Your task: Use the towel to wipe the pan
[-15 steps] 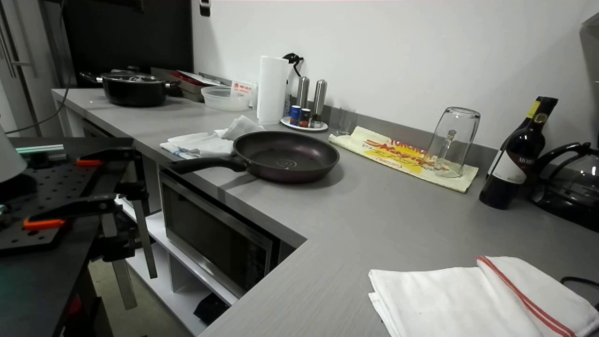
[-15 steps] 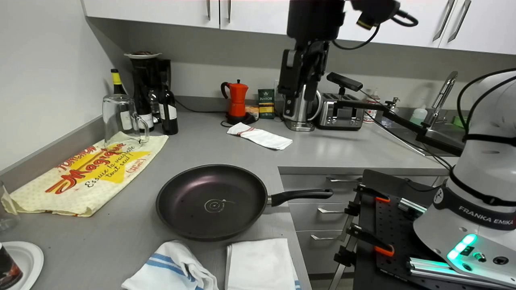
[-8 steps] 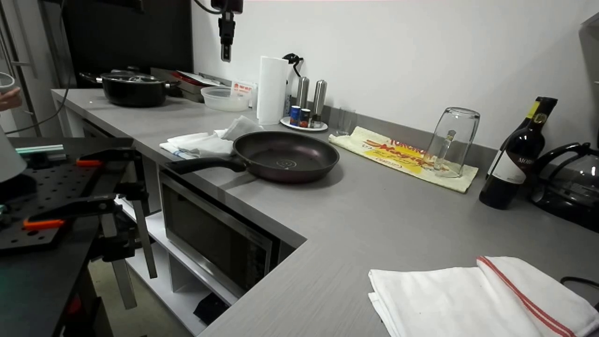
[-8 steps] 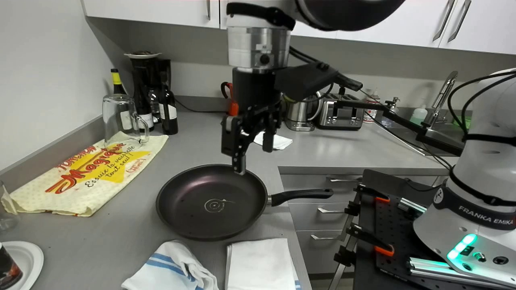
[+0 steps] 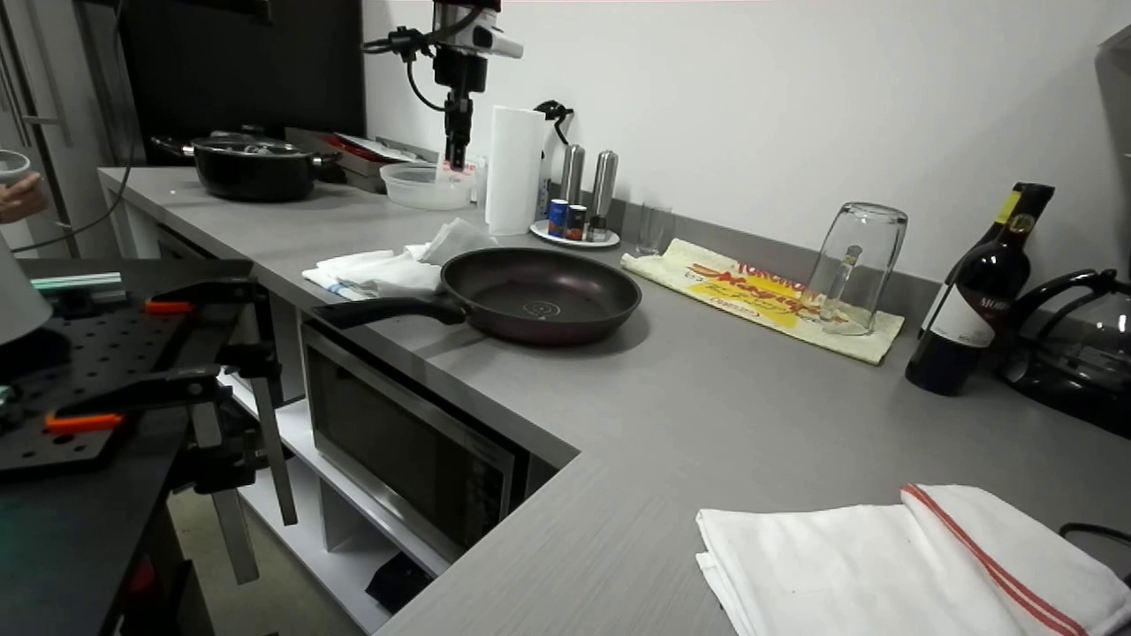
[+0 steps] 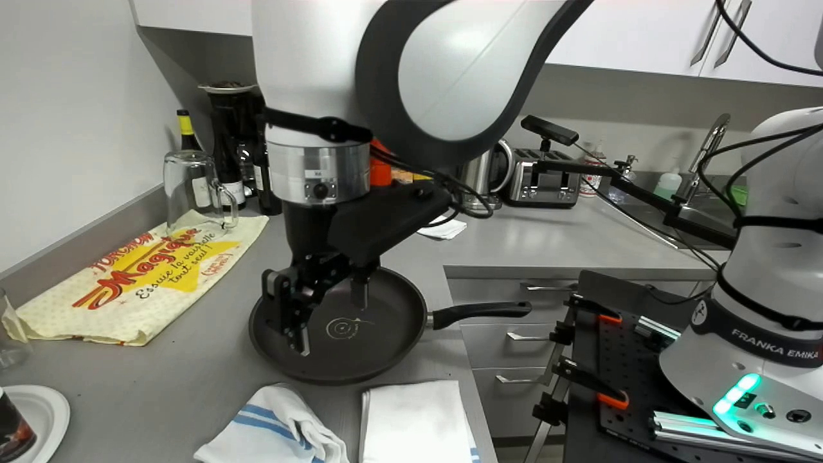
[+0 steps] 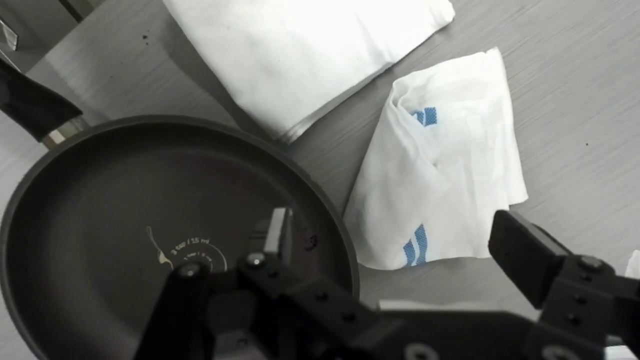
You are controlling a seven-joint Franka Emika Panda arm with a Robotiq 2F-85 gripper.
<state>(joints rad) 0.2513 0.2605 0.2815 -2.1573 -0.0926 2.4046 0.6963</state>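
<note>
The dark frying pan (image 5: 495,322) sits on the counter in both exterior views (image 6: 386,341), its black handle over the counter edge. A crumpled white towel with blue stripes (image 6: 273,424) lies beside the pan; it also shows in the wrist view (image 7: 445,165). A folded white towel (image 6: 415,421) lies next to it, also in the wrist view (image 7: 300,55). My gripper (image 6: 332,326) is open and empty in the air. In the wrist view the gripper (image 7: 390,230) has one fingertip over the pan and the other at the far side of the striped towel.
A yellow printed cloth (image 6: 154,270) with an upturned glass mug (image 6: 193,193) lies by the wall. A red-striped white towel (image 5: 866,565) lies farther along the counter. A paper towel roll (image 5: 514,172) and a plate (image 6: 51,411) stand nearby. A person's hand (image 5: 22,201) holds a cup.
My gripper has come down and across, from high above the counter to above the pan beside the towels. A hand with a cup has appeared at the left edge of an exterior view.
</note>
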